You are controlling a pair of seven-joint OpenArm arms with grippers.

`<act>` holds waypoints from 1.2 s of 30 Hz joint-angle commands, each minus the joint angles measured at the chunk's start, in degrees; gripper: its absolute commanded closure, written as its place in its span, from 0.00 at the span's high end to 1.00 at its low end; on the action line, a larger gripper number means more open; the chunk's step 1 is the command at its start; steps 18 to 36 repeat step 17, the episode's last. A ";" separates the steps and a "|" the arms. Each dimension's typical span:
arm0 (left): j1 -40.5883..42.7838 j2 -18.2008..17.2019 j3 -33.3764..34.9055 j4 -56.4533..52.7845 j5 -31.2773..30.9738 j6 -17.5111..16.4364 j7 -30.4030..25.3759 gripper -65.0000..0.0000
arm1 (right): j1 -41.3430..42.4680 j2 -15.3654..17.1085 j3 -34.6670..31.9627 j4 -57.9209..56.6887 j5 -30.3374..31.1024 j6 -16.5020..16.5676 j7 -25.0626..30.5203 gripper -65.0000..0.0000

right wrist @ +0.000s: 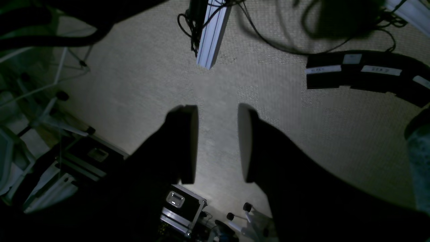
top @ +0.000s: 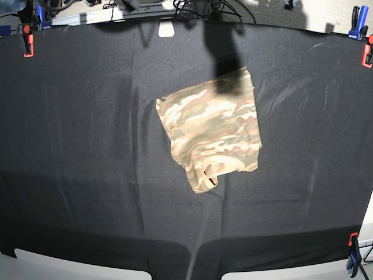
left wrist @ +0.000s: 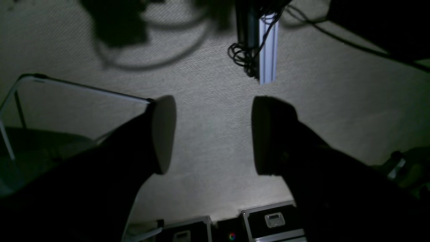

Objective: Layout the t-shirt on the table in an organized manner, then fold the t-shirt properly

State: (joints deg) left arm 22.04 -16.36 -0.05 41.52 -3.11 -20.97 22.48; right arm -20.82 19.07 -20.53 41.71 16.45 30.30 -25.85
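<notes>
The table (top: 70, 146), draped in black cloth, fills the base view, with red and blue clamps (top: 26, 44) at its edges. The camouflage t-shirt (top: 213, 128) lies mostly flat, its near end crumpled, a little right of the table's middle, toward the far side. Neither claw is near it: both wrist views look at pale carpet (left wrist: 208, 111). The left claw (left wrist: 213, 134) stands half open, holding nothing. The right claw (right wrist: 217, 144) is parted more narrowly, also holding nothing.
</notes>
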 commanded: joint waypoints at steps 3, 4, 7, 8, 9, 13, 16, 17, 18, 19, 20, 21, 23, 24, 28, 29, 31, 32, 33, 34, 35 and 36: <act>0.50 -0.59 -0.11 0.31 0.07 0.02 0.70 0.52 | -0.26 0.46 0.04 0.26 0.26 0.24 0.02 0.30; 0.50 -0.48 -0.11 0.31 0.09 0.02 1.57 0.52 | -0.17 0.46 0.04 0.26 0.24 0.24 0.02 0.30; 0.52 -0.35 -0.11 0.31 0.09 0.02 3.41 0.52 | -0.17 0.46 0.04 0.26 0.26 0.26 0.02 0.30; 0.52 -0.33 -0.11 0.31 0.09 0.02 3.56 0.52 | -0.17 0.46 0.04 0.26 0.26 0.26 0.09 0.30; 0.52 -0.31 -0.11 0.31 0.09 0.02 3.61 0.52 | -0.17 0.46 0.04 0.26 0.46 0.26 0.20 0.30; 0.52 -0.31 -0.11 0.31 0.09 0.02 4.31 0.52 | -0.17 0.46 0.04 0.26 3.41 0.28 0.13 0.30; 0.48 -0.31 -0.11 0.37 0.11 0.02 4.42 0.52 | -0.17 0.46 0.04 0.26 3.69 0.39 0.13 0.30; 0.48 -0.31 -0.11 0.57 0.11 0.00 4.37 0.52 | -0.17 0.48 0.04 0.26 3.69 0.39 0.13 0.30; 0.48 -0.31 -0.11 0.57 0.11 0.00 4.37 0.52 | -0.17 0.48 0.04 0.26 3.69 0.39 0.13 0.30; 0.48 -0.31 -0.11 0.57 0.11 0.00 4.37 0.52 | -0.17 0.48 0.04 0.26 3.69 0.39 0.13 0.30; 0.48 -0.31 -0.11 0.57 0.11 0.00 4.37 0.52 | -0.17 0.48 0.04 0.26 3.69 0.39 0.13 0.30; 0.48 -0.31 -0.11 0.57 0.11 0.00 4.37 0.52 | -0.17 0.48 0.04 0.26 3.69 0.39 0.13 0.30; 0.48 -0.31 -0.11 0.57 0.11 0.00 4.37 0.52 | -0.17 0.48 0.04 0.26 3.69 0.39 0.13 0.30; 0.48 -0.31 -0.11 0.57 0.11 0.00 4.37 0.52 | -0.17 0.48 0.04 0.26 3.69 0.39 0.13 0.30; 0.48 -0.31 -0.11 0.57 0.11 0.00 4.37 0.52 | -0.17 0.48 0.04 0.26 3.69 0.39 0.13 0.30; 0.48 -0.31 -0.11 0.57 0.11 0.00 4.37 0.52 | -0.17 0.48 0.04 0.26 3.69 0.39 0.13 0.30; 0.48 -0.31 -0.11 0.57 0.11 0.00 4.37 0.52 | -0.17 0.48 0.04 0.26 3.69 0.39 0.13 0.30; 0.48 -0.31 -0.11 0.57 0.11 0.00 4.37 0.52 | -0.17 0.48 0.04 0.26 3.69 0.39 0.13 0.30; 0.48 -0.31 -0.11 0.57 0.11 0.00 4.37 0.52 | -0.17 0.48 0.04 0.26 3.69 0.39 0.13 0.30; 0.48 -0.31 -0.11 0.57 0.11 0.00 4.37 0.52 | -0.17 0.48 0.04 0.26 3.69 0.39 0.13 0.30; 0.48 -0.31 -0.11 0.57 0.11 0.00 4.37 0.52 | -0.17 0.48 0.04 0.26 3.69 0.39 0.13 0.30; 0.48 -0.31 -0.11 0.57 0.11 0.00 4.37 0.52 | -0.17 0.48 0.04 0.26 3.69 0.39 0.13 0.30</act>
